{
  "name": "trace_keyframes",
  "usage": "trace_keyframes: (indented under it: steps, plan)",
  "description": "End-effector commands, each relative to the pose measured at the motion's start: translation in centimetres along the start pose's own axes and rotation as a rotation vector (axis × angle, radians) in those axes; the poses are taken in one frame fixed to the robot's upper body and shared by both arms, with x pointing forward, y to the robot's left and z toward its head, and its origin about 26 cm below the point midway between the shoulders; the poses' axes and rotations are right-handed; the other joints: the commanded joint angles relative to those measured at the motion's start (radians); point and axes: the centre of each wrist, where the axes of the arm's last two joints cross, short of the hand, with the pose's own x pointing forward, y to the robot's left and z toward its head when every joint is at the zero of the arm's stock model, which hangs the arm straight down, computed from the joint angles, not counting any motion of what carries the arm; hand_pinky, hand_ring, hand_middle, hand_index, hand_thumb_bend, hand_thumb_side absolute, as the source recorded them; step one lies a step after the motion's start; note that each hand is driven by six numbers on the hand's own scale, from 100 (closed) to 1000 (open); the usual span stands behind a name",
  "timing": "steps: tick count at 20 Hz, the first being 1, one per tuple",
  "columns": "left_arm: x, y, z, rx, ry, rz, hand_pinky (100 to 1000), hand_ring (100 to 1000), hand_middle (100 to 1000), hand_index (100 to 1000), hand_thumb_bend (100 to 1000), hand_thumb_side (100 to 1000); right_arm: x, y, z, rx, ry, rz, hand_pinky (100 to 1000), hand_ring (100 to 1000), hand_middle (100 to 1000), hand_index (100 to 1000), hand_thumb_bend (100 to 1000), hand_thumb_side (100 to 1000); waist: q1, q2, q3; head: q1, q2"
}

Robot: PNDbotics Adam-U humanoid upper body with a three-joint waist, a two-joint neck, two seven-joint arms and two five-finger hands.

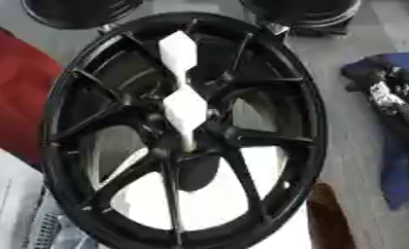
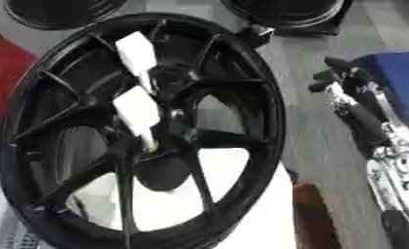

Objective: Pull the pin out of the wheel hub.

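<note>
Pin (image 1: 183, 113): one of two separate white pieces, each a cube-like head on a thin stem. It sits at the wheel hub (image 1: 189, 146), in the middle of the black wheel (image 1: 314, 121).
Pin axis: its stem stands up out of the hub. A thin, pale tip at the lower end meets the hub, so we judge that the pull follows this line, away from the hub.
Wheel position: it fills the left and middle of the surface (image 1: 352, 146), with its near rim at the near edge.
Right hand (image 2: 333, 73): it lies by the right edge of the surface, against a blue thing (image 2: 399, 73), and is well apart from the pin. It holds nothing that we can see, but we cannot tell whether it is spread or closed.
Left hand: not seen in either view.
Direction to the pin: it lies to the left of the right hand, across the wheel's right rim and spokes.
Nearer hand: we judge the right, the only one showing.
Other things: a red shape (image 1: 16, 97) at the left edge, and more dark wheels (image 1: 80, 12) at the far edge.
</note>
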Motion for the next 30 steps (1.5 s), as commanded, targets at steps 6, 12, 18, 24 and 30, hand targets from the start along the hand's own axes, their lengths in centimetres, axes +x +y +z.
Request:
trace_keyframes:
  steps: [6,12,18,24,30]
  plan:
    - [2.6,1.6,-1.8,-0.05,-0.108,-0.116,729,654,524,714,326,568,1.5,-0.2,0.0,0.032,-0.038,0.048,943,692,674,850,100,412,0.015,-0.004,-0.02,0.001,0.011]
    - [3.5,2.5,-2.6,-0.101,-0.147,-0.222,729,656,527,716,325,555,1.8,-0.1,0.3,0.038,-0.039,0.056,943,691,673,850,100,416,0.017,0.007,-0.036,-0.015,-0.009]
    - [5.5,3.2,-4.0,-0.162,-0.224,-0.334,730,657,530,719,331,534,2.0,-0.1,0.6,0.045,-0.039,0.055,943,691,673,850,100,418,0.021,0.008,-0.047,-0.011,-0.015]
    - [7.7,3.5,-5.3,-0.28,-0.286,-0.521,736,669,554,735,362,523,1.9,-0.2,1.0,0.041,-0.025,0.075,943,691,673,850,100,423,0.031,0.008,-0.047,-0.008,-0.014]
    - [8.7,3.0,-7.2,-0.493,-0.334,-0.778,750,686,586,747,399,498,1.8,-0.5,1.3,0.034,-0.009,0.106,943,691,673,849,100,423,0.045,0.003,-0.045,-0.019,-0.008]
